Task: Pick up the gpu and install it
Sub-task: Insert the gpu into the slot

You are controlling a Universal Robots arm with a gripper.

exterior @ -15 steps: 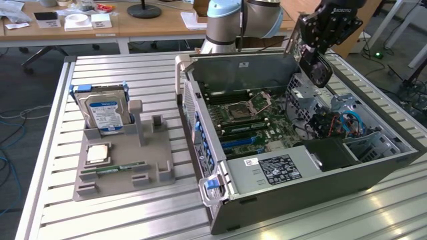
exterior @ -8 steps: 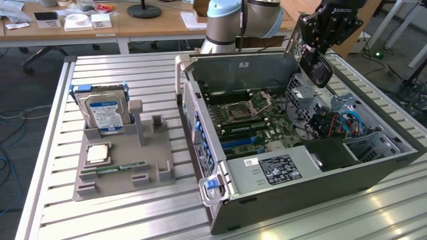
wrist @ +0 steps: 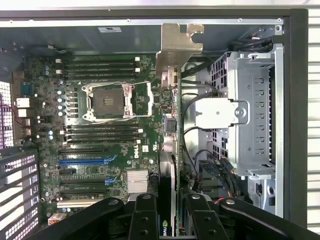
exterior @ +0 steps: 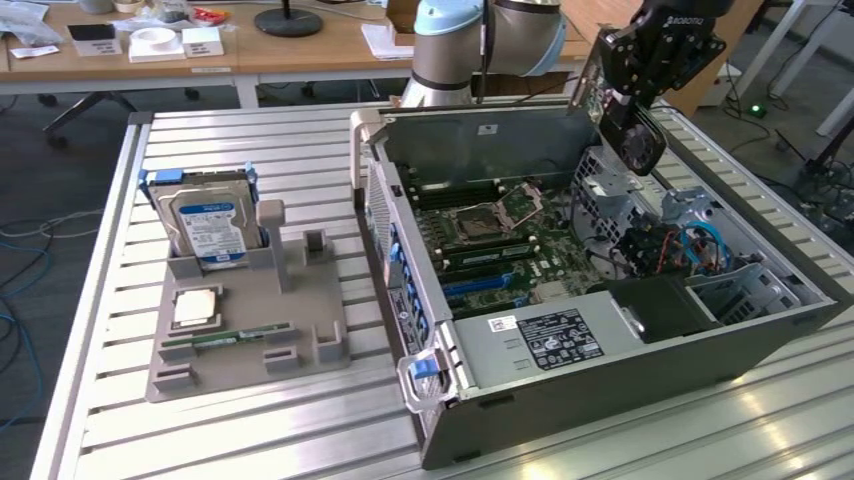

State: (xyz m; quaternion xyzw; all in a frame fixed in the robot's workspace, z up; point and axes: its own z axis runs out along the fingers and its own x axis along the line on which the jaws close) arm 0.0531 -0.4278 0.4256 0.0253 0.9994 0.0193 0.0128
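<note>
My gripper [exterior: 630, 98] is shut on the gpu [exterior: 631, 135], a dark card with a round fan that hangs upright over the open computer case [exterior: 641, 345]. It hovers above the case's far right part, over the drive cage side. In the wrist view the gpu [wrist: 176, 135] appears edge-on between my black fingers [wrist: 145, 217], with its pale metal bracket [wrist: 178, 47] pointing toward the case's back wall. The motherboard [wrist: 100, 130] lies beside the card's edge, and its blue slot [wrist: 82, 161] sits apart from the card.
A grey holder [exterior: 247, 330] at the exterior view's left carries an upright hard drive [exterior: 207, 225], a processor chip [exterior: 196, 307] and a RAM stick [exterior: 227, 338]. A metal drive cage [wrist: 250, 110] and cables crowd the case beside the card. Desks stand behind.
</note>
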